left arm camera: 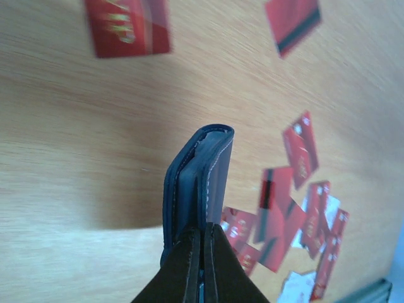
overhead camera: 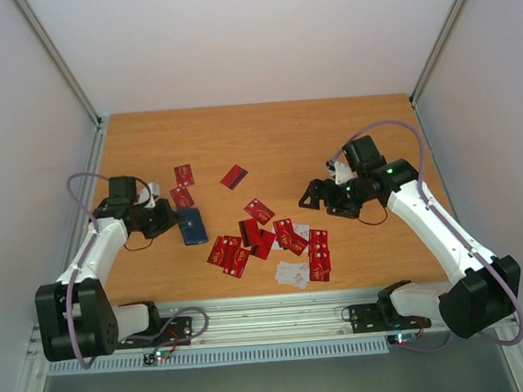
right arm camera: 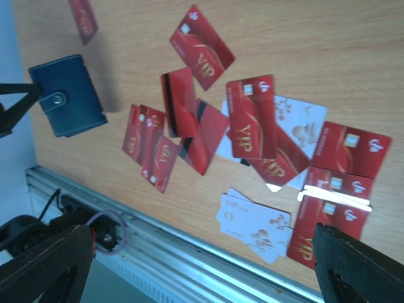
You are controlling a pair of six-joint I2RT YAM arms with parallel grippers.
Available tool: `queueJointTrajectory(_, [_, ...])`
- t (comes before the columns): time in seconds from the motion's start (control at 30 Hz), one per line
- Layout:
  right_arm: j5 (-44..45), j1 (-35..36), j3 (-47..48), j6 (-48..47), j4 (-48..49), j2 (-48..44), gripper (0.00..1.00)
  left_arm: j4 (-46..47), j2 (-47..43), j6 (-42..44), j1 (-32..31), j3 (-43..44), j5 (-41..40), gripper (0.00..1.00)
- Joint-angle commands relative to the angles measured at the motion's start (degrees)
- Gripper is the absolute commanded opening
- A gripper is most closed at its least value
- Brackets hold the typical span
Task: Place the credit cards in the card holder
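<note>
From above, my left claw (overhead camera: 167, 219) sits at the left of the counter (overhead camera: 284, 136), its tips meeting the left edge of the card holder (overhead camera: 192, 226), which is folded shut. The credit cards (overhead camera: 274, 240) lie scattered to the holder's right, with three more farther back. My right claw (overhead camera: 320, 196) hangs over the right side, well apart from the holder. At my left wrist, the left claw (left arm camera: 202, 252) is pinched tight on the near edge of the card holder (left arm camera: 202, 177), which shows edge-on (I cannot tell whether it clears the wood); red credit cards (left arm camera: 297, 208) lie beyond on the right. At my right wrist, the right claw (right arm camera: 202, 243) gapes wide with nothing in it, above overlapping red and white credit cards (right arm camera: 252, 126), and the card holder (right arm camera: 66, 95) shows at far left.
</note>
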Motion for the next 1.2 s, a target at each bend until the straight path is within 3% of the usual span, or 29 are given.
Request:
queueJointTrajectory(0.0, [-8.21, 0.62, -1.13, 2.14, 5.52, -2.42, 0.95, 1.34, -4.20, -3.42, -4.15, 3.06, 5.04, 0.00])
queueJointTrajectory(0.2, [-19.35, 0.63, -2.22, 2.92, 11.95, -3.74, 0.95, 4.04, -7.01, -8.46, -11.15, 8.67, 12.28, 0.00])
queueJointTrajectory(0.37, [-27.16, 0.67, -5.59, 9.35, 21.51, -4.18, 0.94, 7.63, -7.25, -13.45, -16.21, 13.31, 17.53, 0.00])
queueJointTrajectory(0.53, [-29.90, 0.66, -6.44, 14.92, 28.42, -5.18, 0.91, 14.37, -7.30, -20.64, -20.76, 15.66, 21.08, 0.00])
queueJointTrajectory(0.73, [-34.34, 0.71, -6.68, 21.41, 37.90, -5.74, 0.83, 29.35, -7.24, -34.76, -25.00, 14.62, 23.65, 0.00])
queueJointTrajectory(0.93, [-36.23, 1.58, -5.64, 23.57, 41.03, -5.25, 0.81, 34.49, -5.87, -40.81, -29.77, 17.08, 23.78, 0.00])
queueJointTrajectory(1.07, [-37.34, 2.67, -4.43, 24.34, 42.15, -5.03, 0.70, 38.65, -4.79, -43.04, -32.25, 18.08, 23.95, 0.00])
queueJointTrajectory(1.17, [-38.16, 2.72, -4.42, 26.24, 44.89, -5.12, 0.54, 38.84, -4.02, -43.31, -33.76, 18.94, 23.91, 0.00])
